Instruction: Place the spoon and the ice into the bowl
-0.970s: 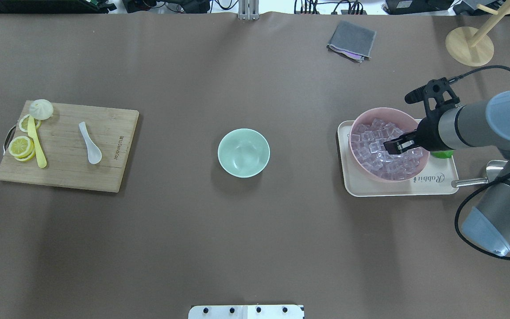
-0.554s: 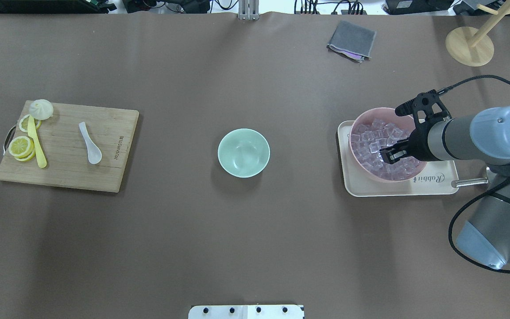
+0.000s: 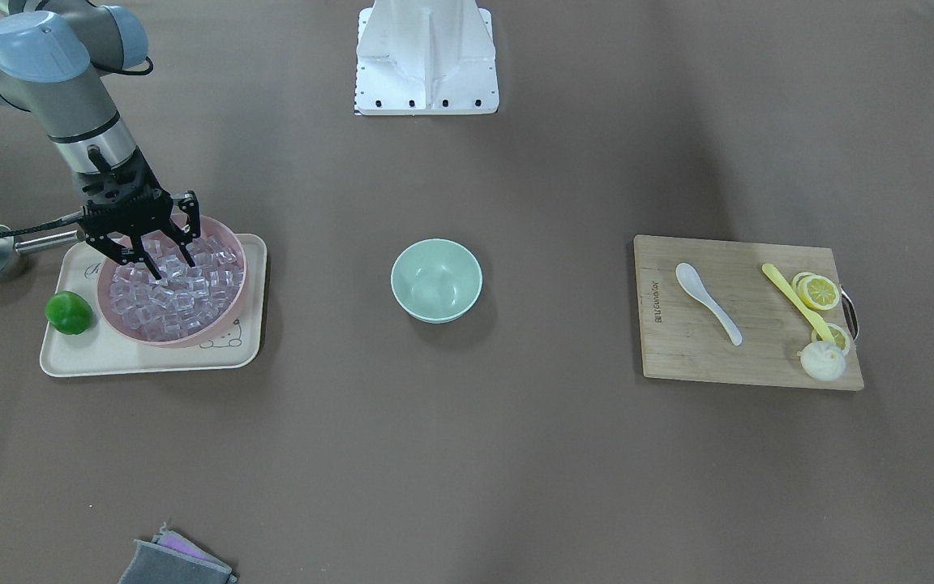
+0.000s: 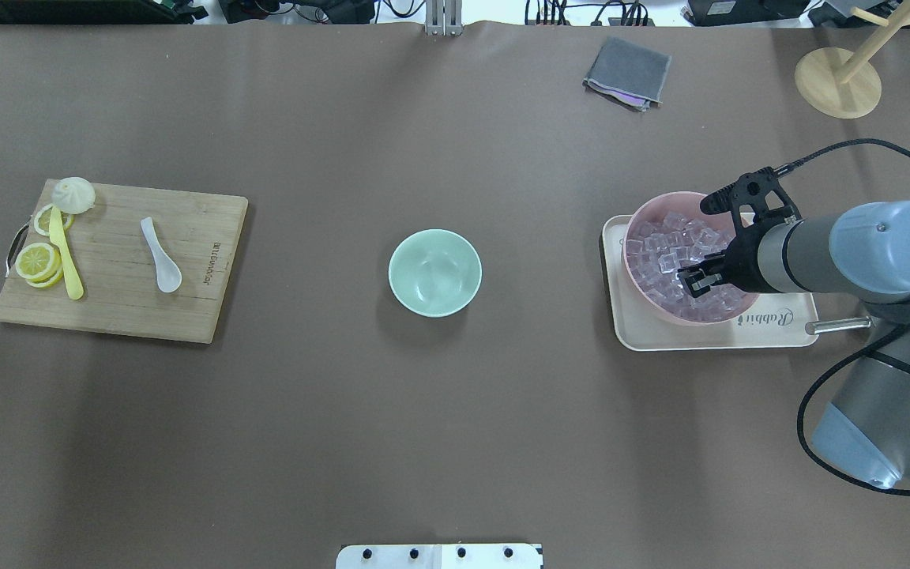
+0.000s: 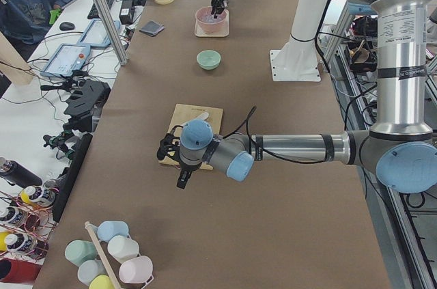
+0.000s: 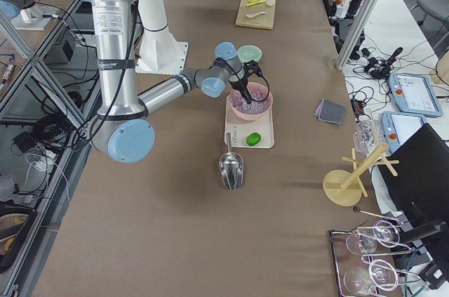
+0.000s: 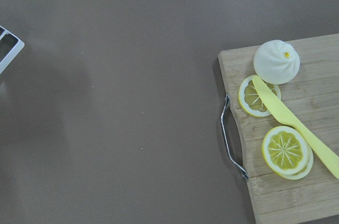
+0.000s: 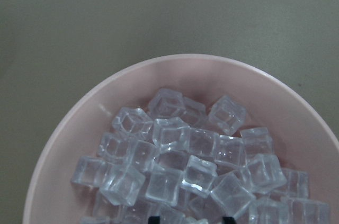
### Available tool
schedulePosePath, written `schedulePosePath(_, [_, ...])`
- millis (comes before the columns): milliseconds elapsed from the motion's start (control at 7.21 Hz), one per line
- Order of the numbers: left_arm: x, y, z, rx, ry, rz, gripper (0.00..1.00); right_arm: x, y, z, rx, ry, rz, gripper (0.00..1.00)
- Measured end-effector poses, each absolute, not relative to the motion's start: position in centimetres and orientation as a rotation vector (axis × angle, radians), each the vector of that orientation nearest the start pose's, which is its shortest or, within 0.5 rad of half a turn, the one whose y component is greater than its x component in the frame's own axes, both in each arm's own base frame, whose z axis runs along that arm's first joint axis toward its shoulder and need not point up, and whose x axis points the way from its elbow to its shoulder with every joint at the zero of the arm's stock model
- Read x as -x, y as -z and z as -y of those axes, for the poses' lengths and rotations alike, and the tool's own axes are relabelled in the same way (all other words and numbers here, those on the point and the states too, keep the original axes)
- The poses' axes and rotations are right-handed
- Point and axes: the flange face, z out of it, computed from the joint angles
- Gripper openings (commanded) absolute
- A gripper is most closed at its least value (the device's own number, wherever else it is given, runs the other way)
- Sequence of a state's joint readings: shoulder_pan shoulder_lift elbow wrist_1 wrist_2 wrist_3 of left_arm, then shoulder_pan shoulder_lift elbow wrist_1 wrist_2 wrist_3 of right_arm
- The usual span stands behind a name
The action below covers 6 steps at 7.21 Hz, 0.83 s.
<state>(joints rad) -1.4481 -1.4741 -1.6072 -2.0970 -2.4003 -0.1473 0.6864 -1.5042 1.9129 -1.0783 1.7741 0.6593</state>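
- The right gripper (image 3: 163, 261), fingers spread and holding nothing, dips into the large round pink bowl (image 8: 90, 118). The small clear ice cubes (image 8: 198, 173) lie straight beneath and between its fingertips.
- The small pale mint-green bowl (image 4: 434, 273), empty, sits well apart toward the table's middle.
- The glossy white soup spoon (image 4: 161, 255) lies far beyond, on the wooden cutting board (image 4: 115, 308), handle pointing away from the robot. It is nearer the left gripper (image 5: 179, 173), and I cannot tell that one's grip.

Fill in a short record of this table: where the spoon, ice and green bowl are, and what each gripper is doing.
spoon: lying on the cutting board, untouched
ice: piled in the pink bowl on the tray
green bowl: mid-table, empty
right gripper: open, fingertips down among the ice
left gripper: by the board's handle end; open or shut cannot be told
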Motion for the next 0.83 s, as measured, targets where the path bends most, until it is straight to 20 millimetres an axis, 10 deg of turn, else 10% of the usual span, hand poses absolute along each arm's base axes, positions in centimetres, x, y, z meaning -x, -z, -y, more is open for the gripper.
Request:
schedulePosePath(277, [0.18,-62.41,47.35,-0.325,-0.17,-0.867,0.98,33.5,-41.58,42.03,-0.514,0.303,0.758,0.37])
schedulePosePath(416, [0.18,-62.41,47.35,-0.324,-0.17,-0.867,0.98,33.49,-41.63,42.02,-0.514,0.303,0.756,0.05])
schedulePosePath(832, [0.17,-62.26,47.36,-0.327,-0.17,-0.868,0.98,33.41,-41.49,41.99,-0.517,0.303,0.758,0.0])
